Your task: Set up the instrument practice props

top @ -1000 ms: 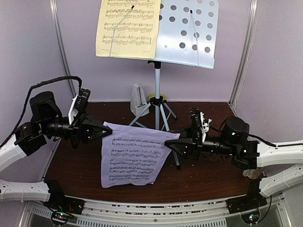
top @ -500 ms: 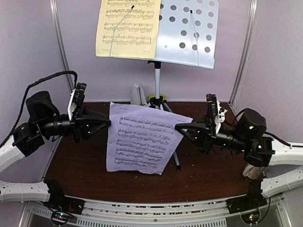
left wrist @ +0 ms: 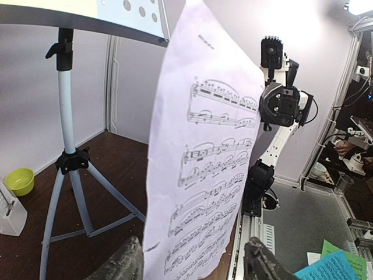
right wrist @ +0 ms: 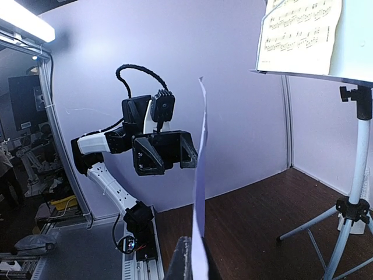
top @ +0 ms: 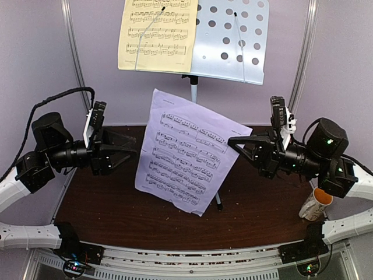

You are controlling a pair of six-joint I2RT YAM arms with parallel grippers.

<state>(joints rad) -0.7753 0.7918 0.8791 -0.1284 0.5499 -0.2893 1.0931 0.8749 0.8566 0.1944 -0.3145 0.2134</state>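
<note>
Lilac sheet [top: 189, 157] pinched in right tool [top: 232, 142], seemingly airborne.

The dark wooden counter [top: 105, 204] carries the grey tripod [left wrist: 71, 175], its legs splayed on the wood; toward the back wall, beyond the tripod, sits a small green bowl [left wrist: 19, 181]; near it stands a white metronome [left wrist: 9, 211]; at the right edge a white mug [top: 315, 205], orange inside, stands upright.
</note>
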